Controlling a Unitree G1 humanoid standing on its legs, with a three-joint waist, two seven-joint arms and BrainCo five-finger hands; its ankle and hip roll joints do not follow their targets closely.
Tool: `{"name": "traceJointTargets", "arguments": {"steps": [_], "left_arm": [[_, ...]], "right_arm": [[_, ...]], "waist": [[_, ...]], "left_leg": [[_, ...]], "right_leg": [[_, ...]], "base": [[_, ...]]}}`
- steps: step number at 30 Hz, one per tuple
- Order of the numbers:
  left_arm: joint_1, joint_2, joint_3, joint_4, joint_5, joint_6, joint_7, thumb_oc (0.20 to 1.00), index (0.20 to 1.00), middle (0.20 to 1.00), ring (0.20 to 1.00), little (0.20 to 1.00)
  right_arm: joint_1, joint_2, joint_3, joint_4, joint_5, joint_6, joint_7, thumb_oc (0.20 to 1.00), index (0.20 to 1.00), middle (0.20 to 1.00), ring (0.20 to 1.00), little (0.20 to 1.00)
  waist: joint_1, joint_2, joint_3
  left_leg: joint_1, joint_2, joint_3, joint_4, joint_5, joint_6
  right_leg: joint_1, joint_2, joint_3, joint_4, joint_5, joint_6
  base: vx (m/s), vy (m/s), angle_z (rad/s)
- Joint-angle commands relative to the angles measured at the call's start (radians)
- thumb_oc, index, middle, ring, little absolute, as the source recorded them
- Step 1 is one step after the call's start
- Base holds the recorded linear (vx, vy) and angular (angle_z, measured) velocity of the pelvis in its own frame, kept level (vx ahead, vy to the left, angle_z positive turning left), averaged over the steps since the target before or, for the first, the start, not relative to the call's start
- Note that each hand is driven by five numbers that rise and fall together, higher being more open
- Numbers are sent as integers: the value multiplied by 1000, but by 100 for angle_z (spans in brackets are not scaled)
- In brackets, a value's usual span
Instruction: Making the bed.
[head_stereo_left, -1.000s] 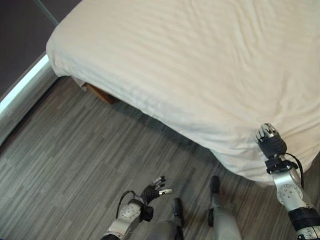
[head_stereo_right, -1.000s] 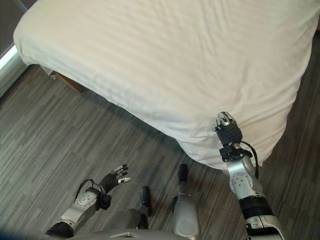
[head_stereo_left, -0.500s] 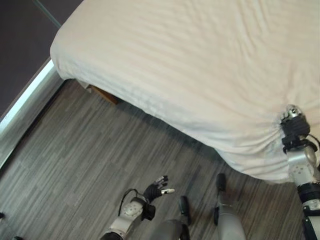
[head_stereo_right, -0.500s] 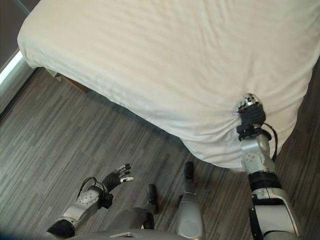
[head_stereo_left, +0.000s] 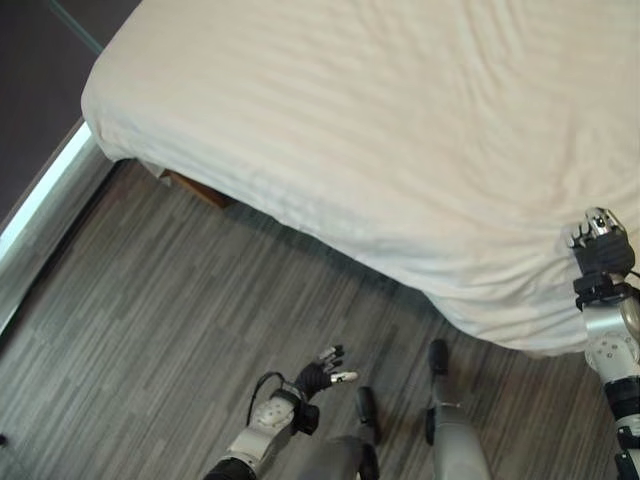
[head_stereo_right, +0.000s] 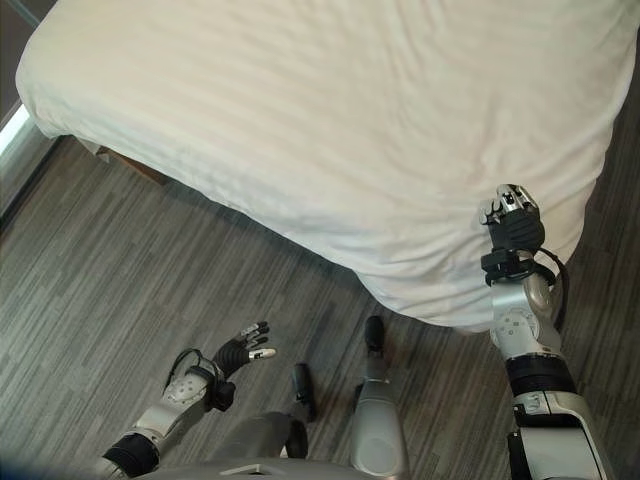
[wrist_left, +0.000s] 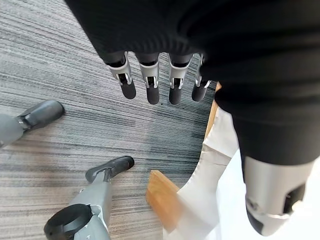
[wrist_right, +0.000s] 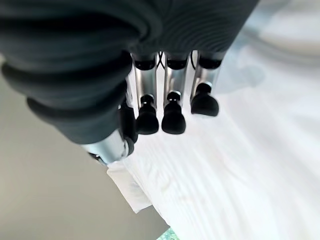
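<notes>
A cream duvet (head_stereo_left: 400, 130) covers the bed and hangs over its near edge. My right hand (head_stereo_right: 513, 228) rests against the duvet's near right corner, where the cloth lies fairly smooth. In the right wrist view its fingers (wrist_right: 172, 115) hang straight above the white cloth (wrist_right: 240, 165), holding nothing. My left hand (head_stereo_left: 318, 378) hovers low over the floor in front of the bed, open, with spread fingers (wrist_left: 150, 85) pointing at the floorboards.
Grey plank floor (head_stereo_left: 150, 330) runs along the bed's near side. A wall with a bright skirting strip (head_stereo_left: 40, 190) stands at the left. A wooden part of the bed frame (head_stereo_left: 195, 188) shows under the left corner, and a wooden leg (wrist_left: 162, 192) under the hanging sheet.
My right hand moved from the hanging edge to the corner, bunched the cloth half a second ago, and now has let go, leaving the folds flatter. The camera has shifted.
</notes>
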Motion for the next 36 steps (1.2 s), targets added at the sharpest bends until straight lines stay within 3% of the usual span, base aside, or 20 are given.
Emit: {"name": "traceJointTargets", "arguments": {"steps": [1,11,18,25,31,36], "left_arm": [[-21,12,-21,-1,-41,-16,4,1000,1000,1000,1000,1000],[-25,19,-17,4,-41,-17,0,1000,1000,1000,1000,1000],[-25,22,-23,1,-47,-14,-2,1000,1000,1000,1000,1000],[-52,13,-17,2,-36,-12,-4,1000,1000,1000,1000,1000],[-57,-6,6,15,-27,-13,7,1000,1000,1000,1000,1000],[-62,-16,15,26,-27,-20,13,1000,1000,1000,1000,1000]], "right_arm": [[-101,-22,-71,37,64,-53,-3,200,200,200,200,200],[-120,-20,-63,140,55,-27,-3,200,200,200,200,200],[-106,-9,-51,318,36,26,-8,200,200,200,200,200],[1,91,-75,433,49,63,17,200,200,200,200,200],[160,200,-89,414,61,80,46,200,200,200,200,200],[236,238,-109,513,50,94,59,200,200,200,200,200]], "waist": [[15,32,19],[23,59,29],[28,72,39],[18,81,51],[-11,70,62],[-29,64,67]], "left_leg": [[-76,23,-128,4,66,-31],[-90,15,-134,4,73,-30],[-103,16,-137,4,78,-33],[-112,18,-133,4,80,-35],[-111,23,-127,4,81,-39],[-110,25,-123,4,79,-41]], "right_leg": [[97,57,17,16,-94,50],[81,54,28,16,-88,49],[72,58,30,16,-86,47],[62,65,38,16,-87,44],[62,71,44,16,-89,39],[63,74,47,16,-92,38]], "base": [[0,0,0],[-1,0,0],[4,-22,-4],[1,-3,0],[0,0,0],[4,-4,-2]]}}
